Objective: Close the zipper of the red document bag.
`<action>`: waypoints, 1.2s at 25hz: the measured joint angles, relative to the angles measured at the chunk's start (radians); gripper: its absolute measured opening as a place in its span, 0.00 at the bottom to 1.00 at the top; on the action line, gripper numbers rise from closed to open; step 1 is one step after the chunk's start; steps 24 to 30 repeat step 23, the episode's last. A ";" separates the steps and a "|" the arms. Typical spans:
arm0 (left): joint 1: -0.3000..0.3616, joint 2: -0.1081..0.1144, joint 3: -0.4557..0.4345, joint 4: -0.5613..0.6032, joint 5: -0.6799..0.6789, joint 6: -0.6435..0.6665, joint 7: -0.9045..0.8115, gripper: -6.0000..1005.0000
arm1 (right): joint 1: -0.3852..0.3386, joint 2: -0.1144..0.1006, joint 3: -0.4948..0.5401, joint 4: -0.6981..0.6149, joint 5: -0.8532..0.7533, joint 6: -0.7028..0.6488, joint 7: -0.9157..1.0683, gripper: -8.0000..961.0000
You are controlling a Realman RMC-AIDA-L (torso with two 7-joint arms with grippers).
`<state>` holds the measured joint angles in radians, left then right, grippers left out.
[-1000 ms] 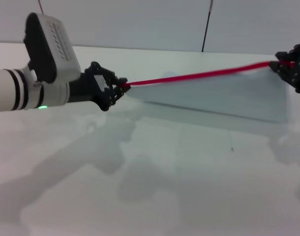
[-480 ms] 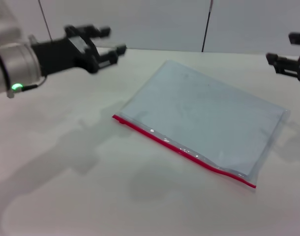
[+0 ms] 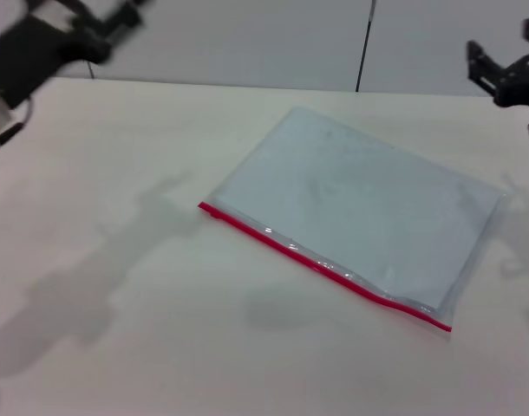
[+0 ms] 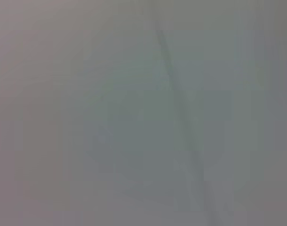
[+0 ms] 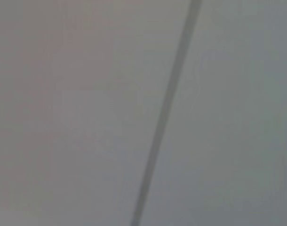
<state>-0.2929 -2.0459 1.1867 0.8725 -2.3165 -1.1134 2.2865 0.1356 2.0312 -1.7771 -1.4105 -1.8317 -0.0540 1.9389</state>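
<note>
The red document bag lies flat on the white table, a pale blue-grey pouch set at a slant. Its zipper is the bright red strip along the near long edge, running from the left corner to the lower right corner. I cannot make out the slider. My left gripper is raised at the far upper left, blurred, its fingers spread and holding nothing. Up at the far right, my right gripper is open too, well clear of the bag. Both wrist views show only a grey wall with a dark seam.
The white table spreads all around the bag. A grey wall with a dark vertical seam stands behind the table's far edge.
A second ago both grippers held the bag's red edge stretched in the air. They let go, the bag dropped flat, and the left arm has since lifted up and outward.
</note>
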 joint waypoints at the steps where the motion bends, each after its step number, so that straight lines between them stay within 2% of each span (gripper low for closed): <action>1: 0.009 0.002 0.024 -0.017 -0.071 0.000 0.037 0.60 | 0.011 0.000 -0.031 0.034 0.009 0.087 0.011 0.76; 3: 0.022 0.004 0.080 -0.041 -0.184 0.007 0.132 0.60 | 0.047 -0.002 -0.067 0.113 0.013 0.195 0.061 0.75; 5: 0.027 0.002 0.112 -0.043 -0.218 0.026 0.184 0.60 | 0.094 -0.005 -0.077 0.195 0.013 0.254 0.168 0.75; 11: 0.021 0.002 0.181 -0.055 -0.279 0.089 0.221 0.60 | 0.120 -0.008 -0.073 0.270 0.006 0.294 0.297 0.75; 30: 0.014 0.004 0.183 -0.088 -0.286 0.092 0.235 0.60 | 0.122 -0.008 -0.075 0.292 0.005 0.314 0.316 0.75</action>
